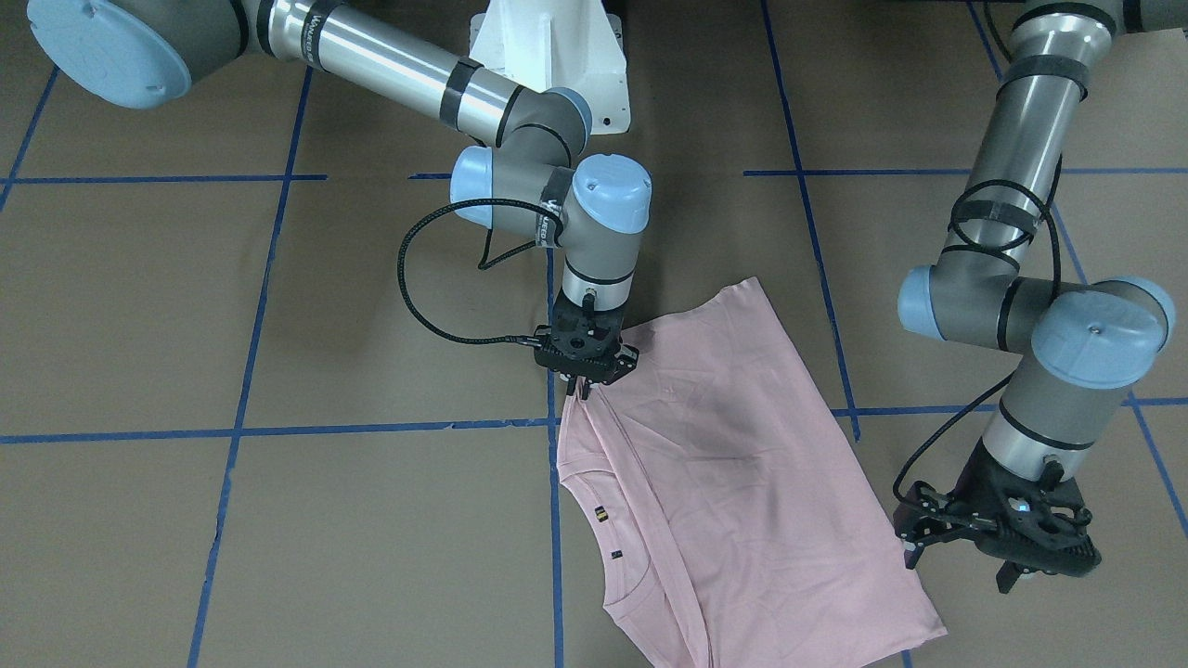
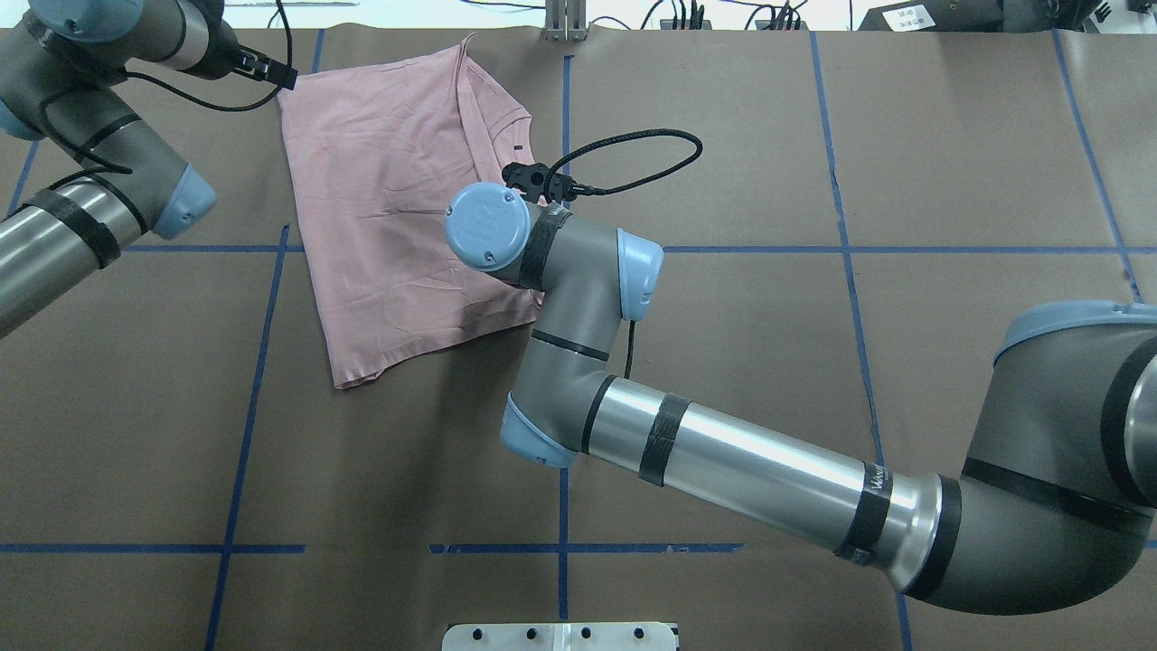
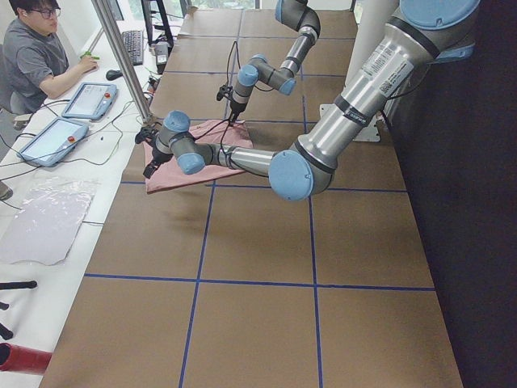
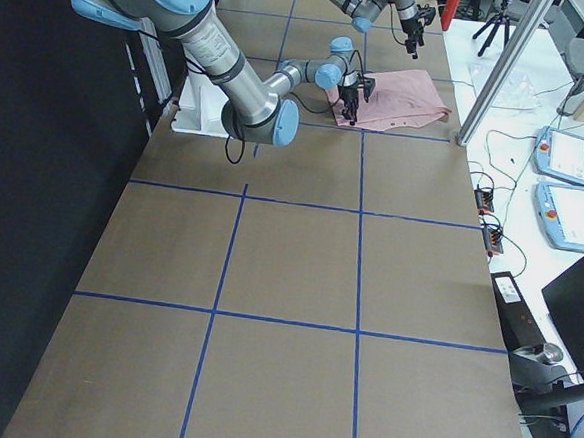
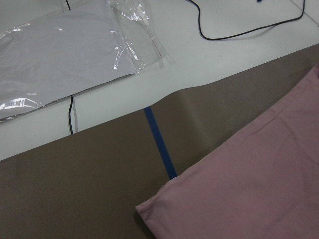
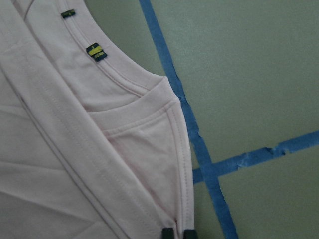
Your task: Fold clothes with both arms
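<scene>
The pale pink T-shirt [image 1: 742, 445] lies folded lengthwise and flat on the brown table, plain side up, with its collar [image 6: 114, 74] and two small labels showing. My right gripper [image 1: 583, 388] points straight down at the shirt's shoulder edge. In the right wrist view its fingertips [image 6: 168, 233] sit close together with the hem between them, and it is closing on the T-shirt [image 6: 75, 164]. My left gripper [image 1: 959, 568] hovers open just off the shirt's bottom corner [image 5: 149, 206], holding nothing. The overhead view hides the right gripper under its wrist [image 2: 488, 226].
Blue tape lines [image 1: 371, 429] grid the brown table. The white pedestal [image 1: 557, 46] stands at the robot's side. Past the far table edge lie a clear plastic sheet [image 5: 60, 55] and a black cable [image 5: 239, 32]. A person [image 3: 36, 56] sits at a side desk with tablets.
</scene>
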Controlling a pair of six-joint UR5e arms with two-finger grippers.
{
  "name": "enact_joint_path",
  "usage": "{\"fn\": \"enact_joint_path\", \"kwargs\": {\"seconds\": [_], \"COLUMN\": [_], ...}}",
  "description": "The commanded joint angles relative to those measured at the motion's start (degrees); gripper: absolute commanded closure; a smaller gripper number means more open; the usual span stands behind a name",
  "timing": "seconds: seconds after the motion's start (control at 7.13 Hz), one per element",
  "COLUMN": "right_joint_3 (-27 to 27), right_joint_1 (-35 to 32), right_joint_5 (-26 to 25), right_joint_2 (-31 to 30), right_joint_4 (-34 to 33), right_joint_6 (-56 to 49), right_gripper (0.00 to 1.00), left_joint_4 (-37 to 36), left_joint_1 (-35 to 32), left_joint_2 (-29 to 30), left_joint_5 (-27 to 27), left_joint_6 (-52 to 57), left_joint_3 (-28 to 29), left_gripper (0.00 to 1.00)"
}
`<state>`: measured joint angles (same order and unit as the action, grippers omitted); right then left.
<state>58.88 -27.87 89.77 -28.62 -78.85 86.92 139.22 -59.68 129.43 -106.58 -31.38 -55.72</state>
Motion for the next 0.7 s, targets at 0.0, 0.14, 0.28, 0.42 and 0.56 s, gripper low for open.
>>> {"fn": "enact_joint_path", "kwargs": {"seconds": [0.0,0.14,0.28,0.42,0.56], "right_joint_3": [0.62,1.84,6.55,14.00,21.90], "right_joint_1": [0.01,-0.08,-0.08,-0.08,-0.08], "right_joint_5": [-0.30,-0.13,0.14,-0.04,-0.30], "right_joint_2": [0.05,-0.12,-2.12,-7.45,-14.12], "right_joint_4": [-0.07,-0.86,-2.61,-3.67,-3.76], "right_joint_6": [-0.08,-0.08,-0.17,-0.17,-0.09], "right_gripper": [1.00,1.00,1.00,1.00,1.00], "left_joint_4": [0.00,0.00,0.00,0.00,0.00], "left_joint_1": [0.00,0.09,0.09,0.09,0.09], "left_joint_2": [0.03,0.03,0.03,0.12,0.12], "left_joint_5": [-0.04,-0.04,-0.04,-0.04,-0.04], "left_joint_6": [0.00,0.00,0.00,-0.09,0.00], "left_joint_3": [0.00,0.00,-0.09,-0.09,-0.18], "left_gripper": [0.00,0.00,0.00,0.00,0.00]}}
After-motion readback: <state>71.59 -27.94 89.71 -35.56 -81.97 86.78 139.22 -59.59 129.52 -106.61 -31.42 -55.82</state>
